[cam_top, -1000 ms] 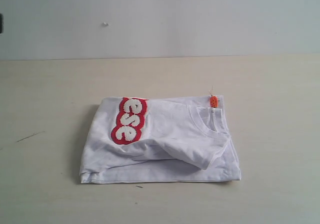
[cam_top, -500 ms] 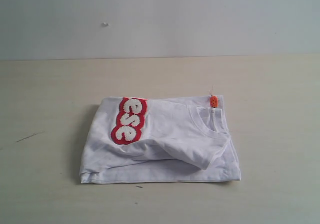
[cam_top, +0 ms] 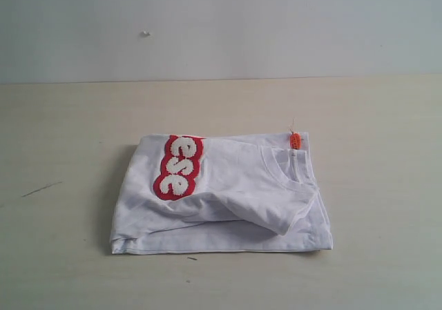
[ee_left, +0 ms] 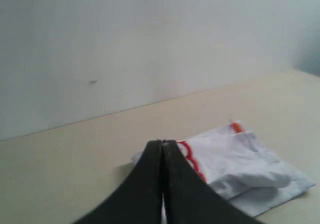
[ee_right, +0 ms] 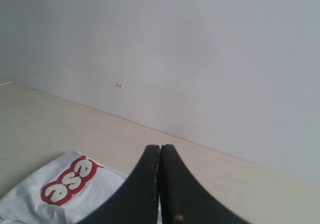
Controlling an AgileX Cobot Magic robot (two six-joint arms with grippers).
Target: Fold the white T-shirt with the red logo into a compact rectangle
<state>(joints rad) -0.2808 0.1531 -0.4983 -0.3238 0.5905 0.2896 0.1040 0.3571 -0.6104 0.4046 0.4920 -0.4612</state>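
Note:
The white T-shirt with the red logo [cam_top: 228, 192] lies folded into a rough rectangle in the middle of the table. Its red-outlined fuzzy lettering [cam_top: 177, 166] faces up on the left part, and the small orange neck tag [cam_top: 295, 141] sticks out at the back right corner. A sleeve fold lies across the front right. Neither arm shows in the exterior view. My left gripper [ee_left: 162, 143] is shut and empty, held off from the shirt [ee_left: 240, 159]. Also shut with nothing in it, my right gripper [ee_right: 160, 147] hangs clear of the shirt [ee_right: 75, 194], whose logo [ee_right: 67, 181] shows below it.
The shirt rests on a pale wooden table [cam_top: 69, 130] backed by a plain light wall [cam_top: 221, 27]. A thin dark mark [cam_top: 40, 189] lies on the table at the left.
A dark object at the upper left edge of the exterior view one second ago is gone from the frame. The shirt has not moved.

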